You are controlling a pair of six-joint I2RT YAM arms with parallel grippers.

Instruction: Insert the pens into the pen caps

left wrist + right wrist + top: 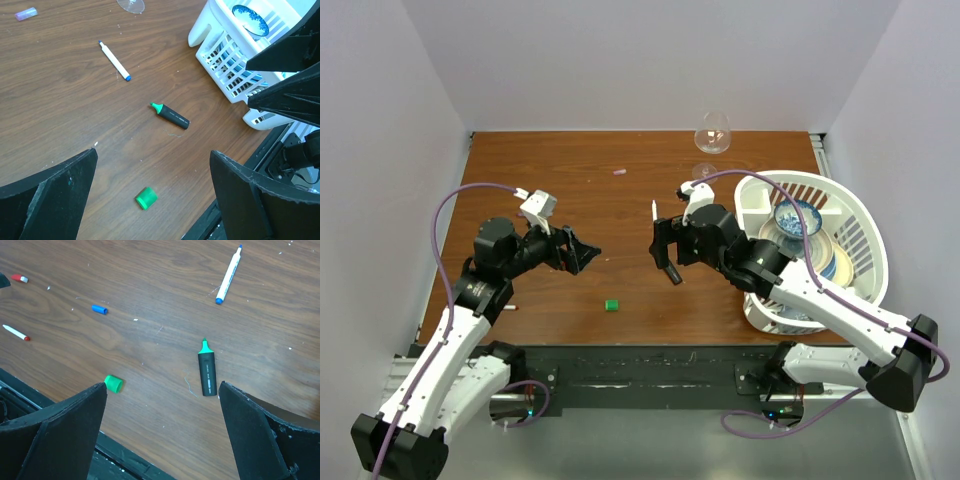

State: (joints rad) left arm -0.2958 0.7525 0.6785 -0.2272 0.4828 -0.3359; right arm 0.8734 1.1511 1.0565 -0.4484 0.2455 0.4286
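A black marker with a green tip point(207, 371) lies on the wooden table; it also shows in the left wrist view point(170, 116). A white pen with a blue tip point(228, 275) lies beyond it. A green cap point(611, 304) lies near the front edge, between the arms. A blue cap point(99, 309), a red cap point(19, 278) and a white pen with a red tip point(16, 333) lie toward the left side. A pale pink cap point(618, 171) lies far back. My left gripper point(582, 250) and right gripper point(663, 255) hover above the table facing each other, both open and empty. The thin grey pen is not in view.
A white dish basket point(865, 225) holding plates and a bowl stands at the right. A wine glass point(711, 135) stands at the back edge. The black front rail point(640, 370) runs along the table's near edge.
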